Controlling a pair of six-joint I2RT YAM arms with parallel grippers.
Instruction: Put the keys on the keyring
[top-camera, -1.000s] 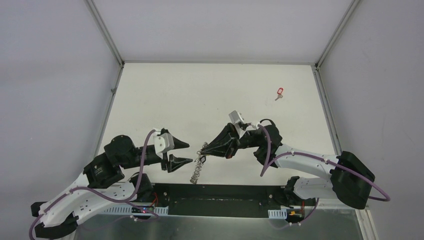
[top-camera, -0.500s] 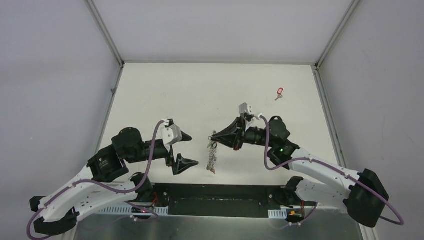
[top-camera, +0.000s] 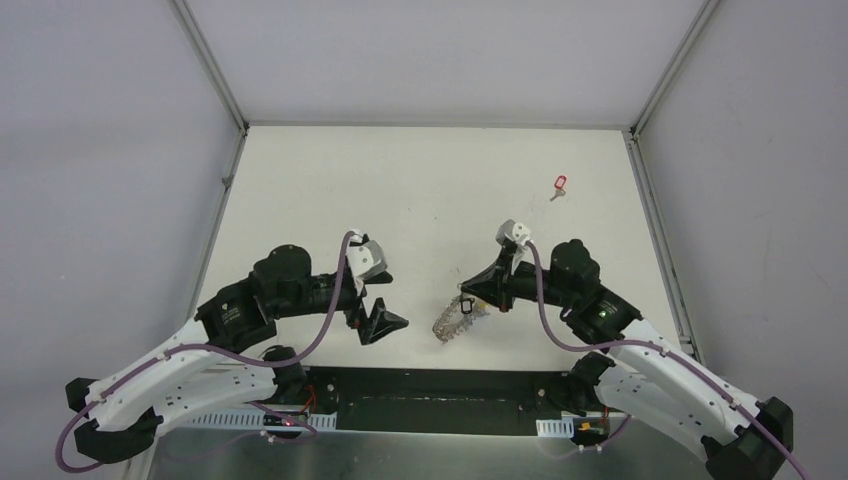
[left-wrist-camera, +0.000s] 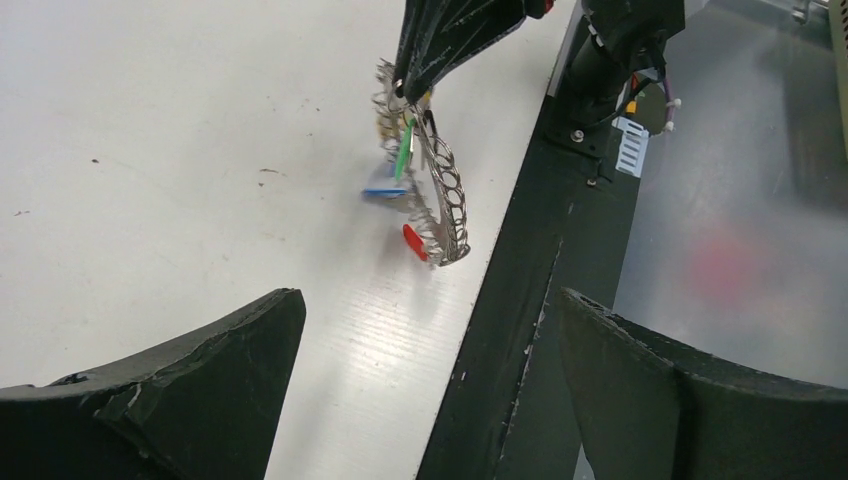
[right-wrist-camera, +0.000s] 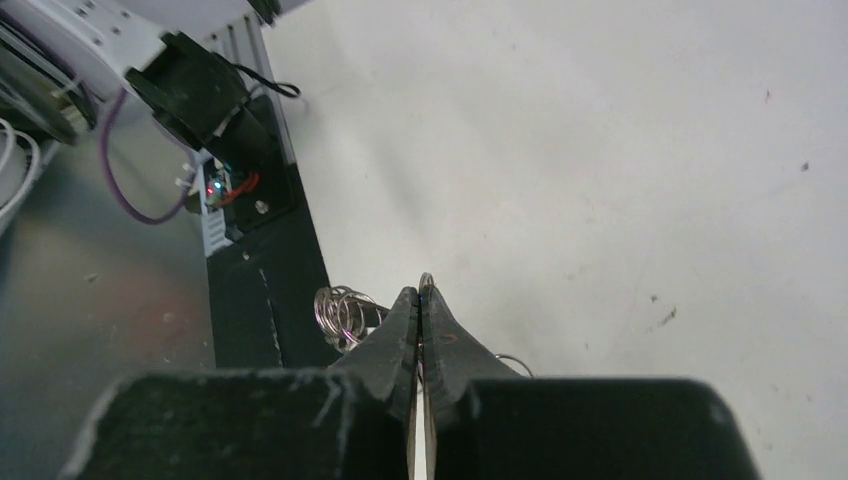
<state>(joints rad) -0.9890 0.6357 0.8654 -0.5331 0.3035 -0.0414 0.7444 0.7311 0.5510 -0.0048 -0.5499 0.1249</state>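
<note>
We found the right gripper (top-camera: 464, 293) with its fingers pressed together, pinching the top of the keyring (top-camera: 452, 320) a little right of the middle of the tabletop (top-camera: 400, 180), close to the near edge. The keyring hung down from that pinch. In the overhead view it slanted toward the near edge. In the left wrist view it showed almost edge-on, as a curved band fringed with small silver loops. We could not tell whether its lower end touched the surface.

At least four coloured tags, one of them yellow, hung among the loops. A green tag (left-wrist-camera: 403, 155) sat just under the pinch, a blue tag (left-wrist-camera: 385, 187) was beside it and slightly lower, and a red tag (left-wrist-camera: 413, 241) was near the bottom of the band. The metal keys themselves were too small for us to make out.

In the right wrist view the two fingers (right-wrist-camera: 400, 330) met with no gap, and a cluster of split rings (right-wrist-camera: 340, 310) stood out to one side of them.

The left gripper (top-camera: 398, 299) was spread wide and held nothing. It pointed at the keyring from the left, near it but apart.

A loose key (top-camera: 559, 185) with a red tag lay flat by itself toward the far right corner, well apart from both grippers. The black rail (left-wrist-camera: 510, 300) ran along the near edge just beside the hanging keyring.
</note>
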